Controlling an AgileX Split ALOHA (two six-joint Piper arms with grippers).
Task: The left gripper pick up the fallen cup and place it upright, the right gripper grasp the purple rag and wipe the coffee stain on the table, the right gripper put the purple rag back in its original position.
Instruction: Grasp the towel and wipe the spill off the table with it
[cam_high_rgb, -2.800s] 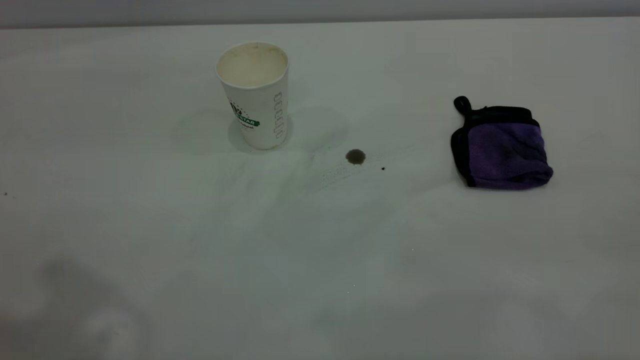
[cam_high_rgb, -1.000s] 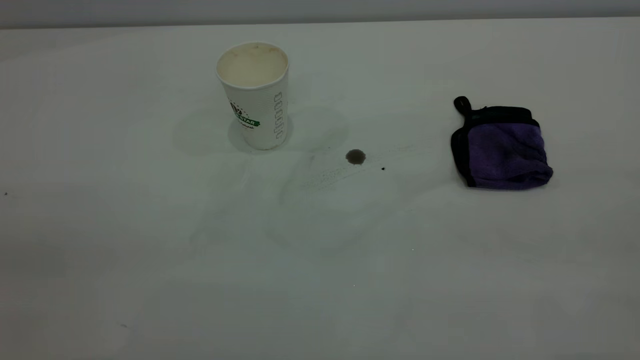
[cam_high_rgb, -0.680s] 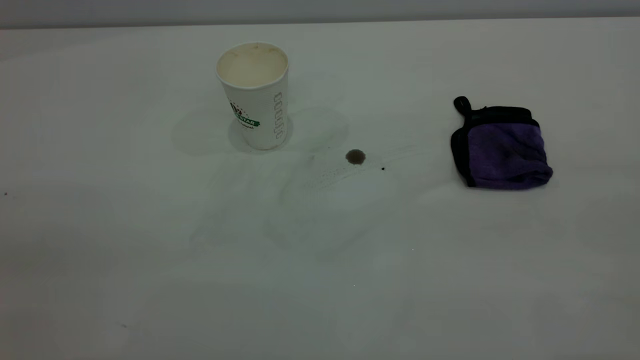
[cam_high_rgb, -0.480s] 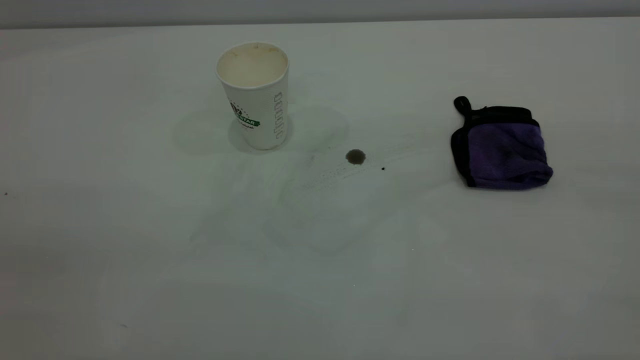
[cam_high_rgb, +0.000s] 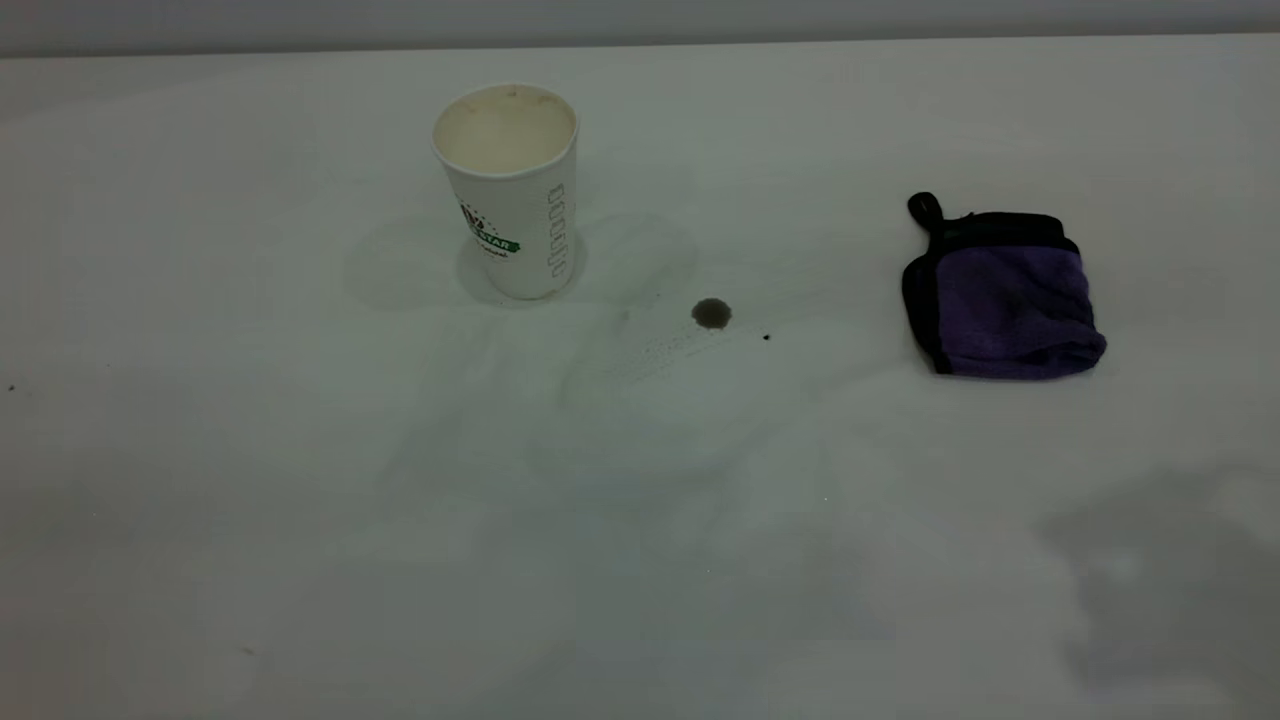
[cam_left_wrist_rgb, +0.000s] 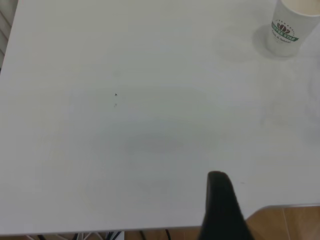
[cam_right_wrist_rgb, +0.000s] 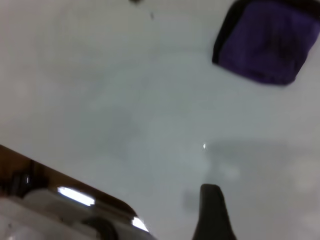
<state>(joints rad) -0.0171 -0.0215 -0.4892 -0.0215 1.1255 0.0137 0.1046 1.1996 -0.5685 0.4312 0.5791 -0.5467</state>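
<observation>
Waiting on right gripper (cam_right_wrist_rgb: 212, 212), state unclear; purple rag (cam_high_rgb: 1003, 296) looks soft, light, floppy — pinch top of fold, mid-cloth. Cup (cam_high_rgb: 508, 188) upright.

Neither arm enters the exterior view. Left tool (cam_left_wrist_rgb: 223, 210): only one black finger shows in the left wrist view, raised above the counter (cam_left_wrist_rgb: 125, 140) near its edge, touching nothing. Right tool (cam_right_wrist_rgb: 212, 212): only one dark finger shows in the right wrist view, held above the counter, not in contact with anything. Finger spacing on either tool cannot be judged, since just a single finger is visible.
</observation>
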